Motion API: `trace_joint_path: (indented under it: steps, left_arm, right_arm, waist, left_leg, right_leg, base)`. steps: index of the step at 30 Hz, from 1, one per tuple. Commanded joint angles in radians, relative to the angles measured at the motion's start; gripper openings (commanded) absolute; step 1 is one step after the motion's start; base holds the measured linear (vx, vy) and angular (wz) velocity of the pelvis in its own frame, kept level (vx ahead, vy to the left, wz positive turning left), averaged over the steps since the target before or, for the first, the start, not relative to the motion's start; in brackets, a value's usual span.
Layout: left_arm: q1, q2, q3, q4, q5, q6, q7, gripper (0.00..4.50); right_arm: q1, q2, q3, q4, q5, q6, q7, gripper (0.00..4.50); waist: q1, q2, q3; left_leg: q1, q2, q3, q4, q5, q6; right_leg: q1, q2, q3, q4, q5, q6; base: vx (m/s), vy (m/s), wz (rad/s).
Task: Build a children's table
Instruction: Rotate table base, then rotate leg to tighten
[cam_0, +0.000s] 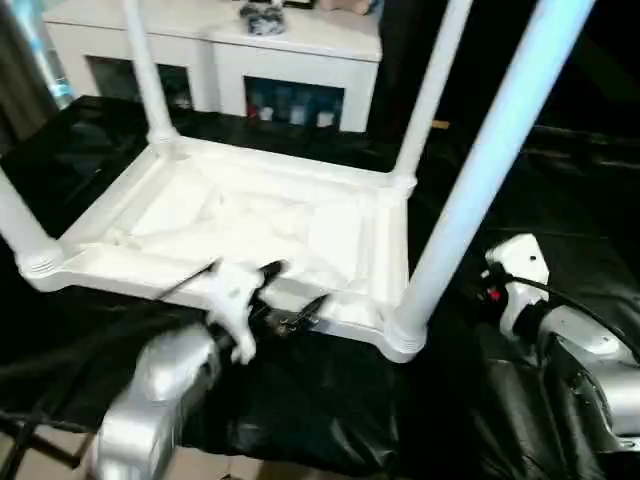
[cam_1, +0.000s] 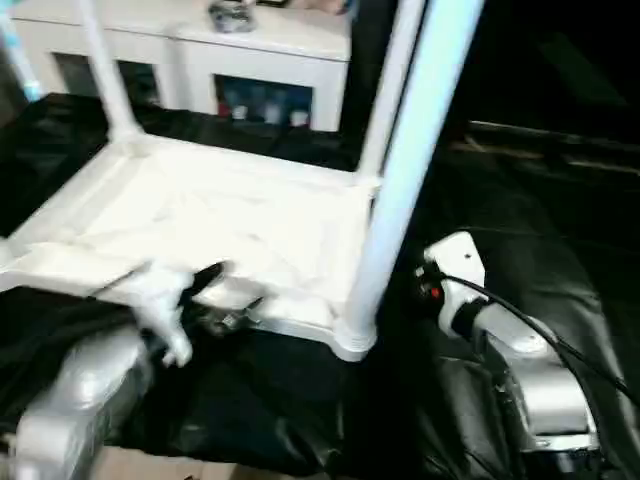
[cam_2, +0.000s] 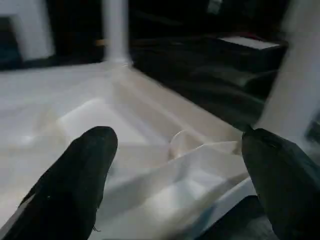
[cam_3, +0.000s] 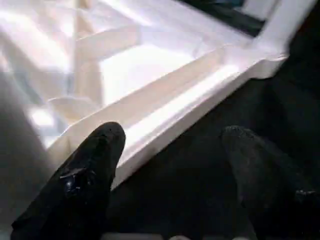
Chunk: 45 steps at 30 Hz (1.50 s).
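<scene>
Tabletop (cam_0: 250, 225) upside down (four legs (cam_0: 490, 170) up), near edge beside left fingers (cam_2: 80, 185)

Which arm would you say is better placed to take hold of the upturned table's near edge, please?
Left, I'd judge. The left claw is open over the tabletop rim, straddling a rib. The right claw, also open, sits beside the rim over black sheeting.

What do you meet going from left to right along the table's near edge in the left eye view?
Near-left leg → left gripper → near-right leg → right arm.
</scene>
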Motion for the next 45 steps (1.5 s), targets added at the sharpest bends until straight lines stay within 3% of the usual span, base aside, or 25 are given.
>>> trace_joint_path:
  steps: [1,2,3,4,6,7,9,10,11,14,15,16,18,19,21,22,24,27,29,33,34,37,43,45]
  left_arm:
    - [-0.025,0.011,-0.03,0.021,-0.014,0.01,-0.072,4.44]
    - [-0.1,0.04,-0.065,0.094,-0.012,-0.003,-0.179,4.44]
    - [-0.103,0.041,-0.067,0.097,-0.012,-0.005,-0.183,4.44]
    - [-0.135,0.052,-0.093,0.142,0.002,-0.023,-0.232,4.44]
    - [-0.209,0.055,-0.129,0.248,0.022,-0.032,-0.311,4.44]
    - [-0.235,0.053,-0.137,0.294,0.023,-0.047,-0.338,4.44]
    - [-0.274,0.058,-0.156,0.371,0.031,-0.071,-0.389,4.18]
    - [-0.289,0.058,-0.163,0.405,0.04,-0.084,-0.408,4.09]
    - [-0.306,0.056,-0.17,0.445,0.05,-0.095,-0.429,4.09]
    - [-0.357,0.055,-0.195,0.545,0.06,-0.106,-0.503,3.74]
    - [-0.363,0.055,-0.198,0.553,0.058,-0.106,-0.509,3.66]
    - [-0.386,0.053,-0.213,0.588,0.065,-0.115,-0.533,3.63]
    - [-0.396,0.053,-0.222,0.602,0.068,-0.11,-0.551,3.49]
    - [-0.407,0.05,-0.231,0.621,0.076,-0.116,-0.56,3.3]
    - [-0.414,0.045,-0.232,0.639,0.08,-0.126,-0.564,3.23]
    - [-0.418,0.042,-0.232,0.648,0.082,-0.133,-0.565,3.06]
    - [-0.444,0.02,-0.231,0.71,0.101,-0.164,-0.55,2.76]
    - [-0.476,-0.002,-0.232,0.784,0.119,-0.205,-0.556,2.7]
    - [-0.505,-0.009,-0.242,0.843,0.136,-0.229,-0.572,2.31]
    - [-0.535,-0.009,-0.256,0.897,0.158,-0.246,-0.587,2.19]
    - [-0.542,-0.011,-0.253,0.91,0.159,-0.251,-0.588,1.89]
    - [-0.563,-0.018,-0.245,0.955,0.169,-0.271,-0.599,1.78]
    - [-0.589,-0.029,-0.24,1.01,0.181,-0.3,-0.614,1.47]
    - [-0.593,-0.03,-0.241,1.021,0.185,-0.304,-0.619,1.15]
  right_arm:
    - [0.004,-0.025,0.003,0.002,0.01,-0.019,0.033,3.56]
    - [0.014,-0.047,0.008,0.004,0.027,-0.02,0.082,3.56]
    - [0.014,-0.048,0.008,0.004,0.027,-0.02,0.083,3.56]
    - [0.023,-0.065,0.012,0.007,0.023,-0.021,0.101,3.56]
    - [0.043,-0.112,0.013,-0.01,0.026,-0.01,0.146,3.56]
    - [0.05,-0.122,0.009,-0.017,0.03,-0.006,0.161,3.56]
    - [0.065,-0.141,0.007,-0.028,0.027,-0.014,0.183,3.56]
    - [0.078,-0.154,0.01,-0.038,0.024,-0.018,0.192,3.56]
    - [0.092,-0.167,0.011,-0.049,0.022,-0.02,0.203,3.56]
    - [0.136,-0.199,0.003,-0.085,0.033,-0.019,0.235,3.56]
    - [0.139,-0.201,0.002,-0.087,0.035,-0.017,0.237,3.56]
    - [0.151,-0.212,-0.002,-0.096,0.04,-0.017,0.245,3.56]
    - [0.156,-0.217,-0.004,-0.1,0.042,-0.013,0.247,3.56]
    - [0.161,-0.22,-0.002,-0.102,0.037,-0.016,0.246,3.56]
    - [0.162,-0.22,-0.002,-0.103,0.034,-0.017,0.246,3.56]
    - [0.165,-0.221,-0.003,-0.105,0.033,-0.018,0.247,3.56]
    - [0.173,-0.221,-0.003,-0.118,0.047,-0.004,0.257,3.56]
    - [0.185,-0.226,0.0,-0.129,0.048,-0.005,0.258,3.56]
    - [0.186,-0.229,0.003,-0.128,0.047,-0.009,0.256,3.56]
    - [0.186,-0.235,0.003,-0.13,0.046,-0.009,0.259,3.56]
    - [0.186,-0.237,0.003,-0.131,0.046,-0.007,0.261,3.56]
    - [0.183,-0.238,0.008,-0.129,0.04,-0.006,0.262,3.56]
    - [0.181,-0.233,0.016,-0.134,0.039,-0.006,0.26,3.56]
    - [0.181,-0.232,0.017,-0.135,0.039,-0.006,0.259,3.56]
  waist:
    - [0.002,0.002,-0.047]
    - [0.005,0.008,-0.052]
    - [0.005,0.006,-0.053]
    - [0.006,0.026,-0.056]
    - [0.006,0.024,-0.061]
    - [0.005,0.03,-0.059]
    - [0.004,0.029,-0.059]
    - [0.004,0.046,-0.057]
    - [0.001,0.045,-0.056]
    - [0.005,0.053,-0.056]
    - [0.003,0.05,-0.055]
    - [0.005,0.059,-0.054]
    - [0.005,0.062,-0.056]
    - [0.004,0.07,-0.057]
    - [0.002,0.067,-0.059]
    - [0.004,0.072,-0.059]
    - [0.003,0.071,-0.06]
    - [0.004,0.073,-0.062]
    - [0.005,0.078,-0.065]
    - [0.004,0.075,-0.061]
    - [0.003,0.076,-0.059]
    - [0.003,0.076,-0.06]
    - [0.004,0.081,-0.062]
    - [0.003,0.083,-0.061]
  left_leg:
    - [-0.001,0.062,-0.021,-0.096,-0.08,0.028]
    - [-0.007,0.061,-0.018,-0.09,-0.003,0.058]
    - [-0.004,0.058,-0.014,-0.087,0.005,0.068]
    - [-0.004,0.058,-0.018,-0.085,0.019,0.071]
    - [-0.006,0.058,-0.015,-0.08,0.049,0.096]
    - [-0.008,0.057,-0.013,-0.08,0.047,0.104]
    - [-0.013,0.061,-0.014,-0.081,0.003,0.114]
    - [-0.013,0.064,-0.015,-0.083,-0.019,0.108]
    - [-0.009,0.067,-0.013,-0.084,-0.052,0.1]
    - [-0.008,0.065,-0.011,-0.084,-0.064,0.097]
    - [-0.012,0.066,-0.01,-0.085,-0.063,0.1]
    - [-0.013,0.068,-0.012,-0.087,-0.068,0.099]
    - [-0.011,0.068,-0.012,-0.085,-0.072,0.098]
    - [-0.017,0.068,-0.014,-0.085,-0.06,0.1]
    - [-0.015,0.068,-0.012,-0.084,-0.058,0.103]
    - [-0.016,0.069,-0.013,-0.083,-0.054,0.103]
    - [-0.019,0.068,-0.013,-0.082,-0.047,0.111]
    - [-0.019,0.068,-0.013,-0.081,-0.041,0.122]
    - [-0.019,0.071,-0.015,-0.081,-0.03,0.126]
    - [-0.018,0.071,-0.014,-0.085,-0.063,0.12]
    - [-0.017,0.07,-0.013,-0.085,-0.081,0.11]
    - [-0.019,0.069,-0.014,-0.085,-0.069,0.11]
    - [-0.021,0.07,-0.014,-0.082,-0.039,0.133]
    - [-0.022,0.071,-0.014,-0.083,-0.049,0.133]
  right_leg:
    - [0.03,-0.07,0.046,-0.06,-0.071,-0.206]
    - [0.035,-0.073,0.046,-0.049,0.011,-0.233]
    - [0.031,-0.07,0.046,-0.049,0.017,-0.238]
    - [0.033,-0.072,0.046,-0.042,0.037,-0.248]
    - [0.038,-0.07,0.045,-0.039,0.115,-0.278]
    - [0.038,-0.071,0.045,-0.042,0.117,-0.284]
    - [0.044,-0.077,0.044,-0.049,0.058,-0.301]
    - [0.043,-0.079,0.043,-0.051,0.009,-0.301]
    - [0.041,-0.078,0.042,-0.058,-0.033,-0.302]
    - [0.042,-0.075,0.043,-0.061,-0.047,-0.297]
    - [0.043,-0.077,0.041,-0.062,-0.051,-0.3]
    - [0.042,-0.079,0.04,-0.064,-0.072,-0.298]
    - [0.041,-0.079,0.039,-0.065,-0.083,-0.298]
    - [0.044,-0.081,0.038,-0.063,-0.073,-0.302]
    - [0.043,-0.08,0.038,-0.063,-0.065,-0.304]
    - [0.044,-0.081,0.038,-0.062,-0.06,-0.306]
    - [0.045,-0.08,0.036,-0.063,-0.045,-0.309]
    - [0.045,-0.081,0.034,-0.064,-0.027,-0.31]
    - [0.046,-0.083,0.034,-0.058,-0.007,-0.312]
    - [0.045,-0.084,0.033,-0.066,-0.048,-0.31]
    - [0.045,-0.084,0.034,-0.07,-0.073,-0.31]
    - [0.047,-0.084,0.034,-0.068,-0.07,-0.306]
    - [0.046,-0.084,0.032,-0.065,-0.032,-0.313]
    - [0.046,-0.085,0.032,-0.067,-0.044,-0.314]
  base:
    - [0.0,0.0,0.0]
    - [0.0,0.0,0.0]
    - [0.0,0.0,0.0]
    - [0.0,0.0,0.0]
    - [0.0,0.0,0.0]
    - [0.0,0.0,0.0]
    - [0.0,0.0,0.0]
    - [0.0,0.0,0.0]
    - [0.0,0.0,0.0]
    - [0.0,0.0,0.0]
    - [0.0,0.0,0.0]
    - [0.0,0.0,0.0]
    - [0.0,0.0,0.0]
    - [0.0,0.0,0.0]
    - [0.0,0.0,0.0]
    - [0.0,0.0,0.0]
    - [0.0,0.0,0.0]
    - [0.0,0.0,0.0]
    - [0.0,0.0,0.0]
    - [0.0,0.0,0.0]
    - [0.0,0.0,0.0]
    - [0.0,0.0,0.0]
    - [0.0,0.0,0.0]
    - [0.0,0.0,0.0]
